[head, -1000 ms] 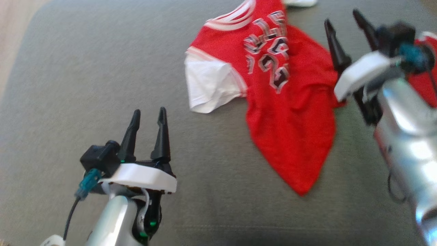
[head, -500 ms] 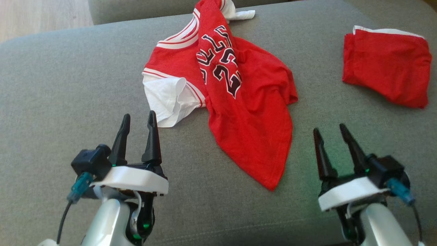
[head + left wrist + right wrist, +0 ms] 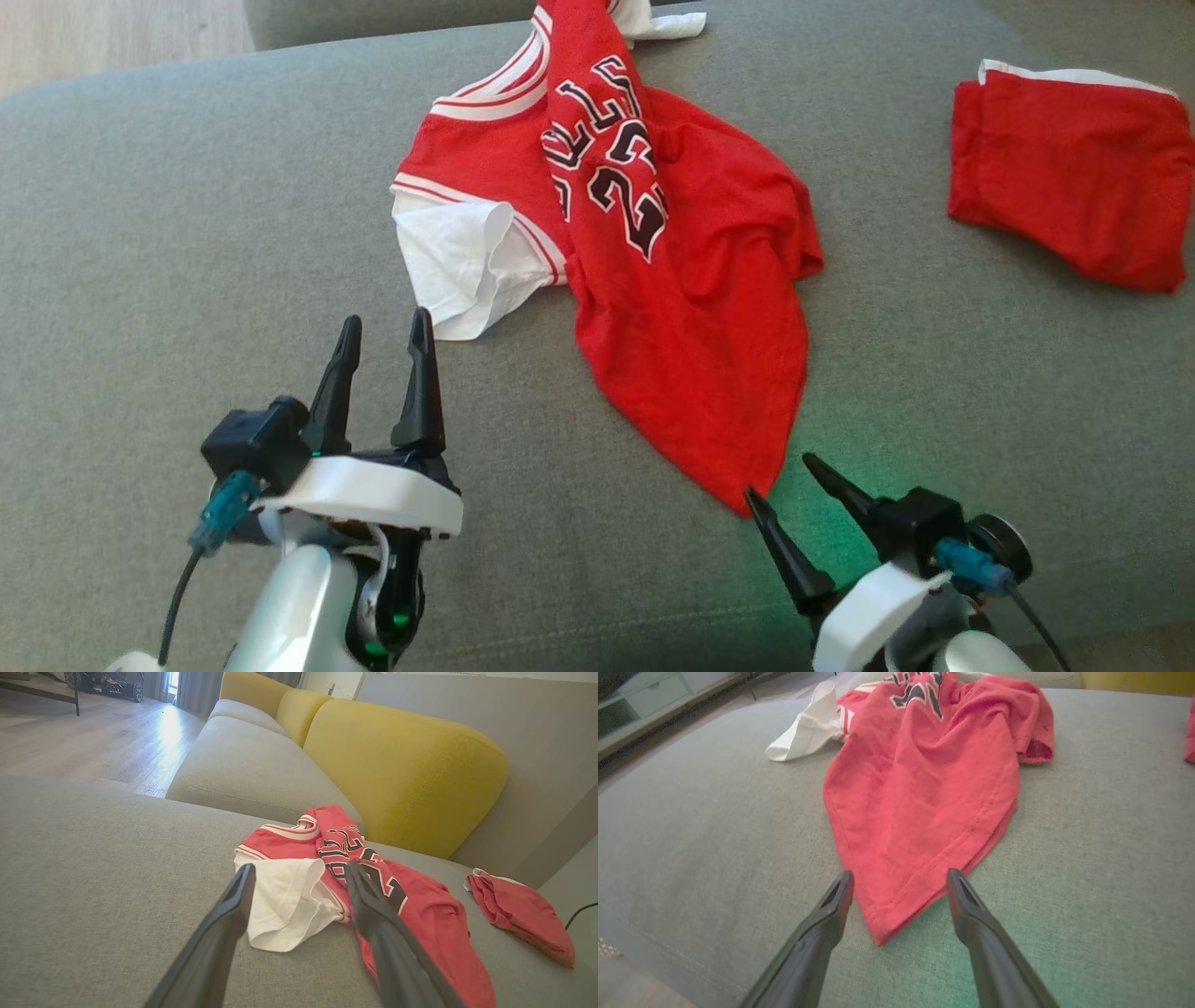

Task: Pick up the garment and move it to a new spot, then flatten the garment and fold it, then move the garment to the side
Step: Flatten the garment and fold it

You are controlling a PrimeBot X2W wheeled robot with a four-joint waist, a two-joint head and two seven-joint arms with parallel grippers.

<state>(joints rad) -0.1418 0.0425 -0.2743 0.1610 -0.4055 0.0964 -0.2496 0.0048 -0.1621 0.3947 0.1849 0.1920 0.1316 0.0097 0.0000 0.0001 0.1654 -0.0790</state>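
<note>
We find the near corner of the red jersey (image 3: 924, 788) lying between the fingers of our right pincer (image 3: 901, 873), spread wide, unclosed.

Red jersey (image 3: 691, 308), white sleeve (image 3: 462, 266), black numerals; grey sofa (image 3: 187, 233).

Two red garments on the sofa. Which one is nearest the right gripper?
The crumpled jersey with numbers and a white sleeve: its bottom corner sits at the right gripper. The plain red piece lies farther off.
</note>
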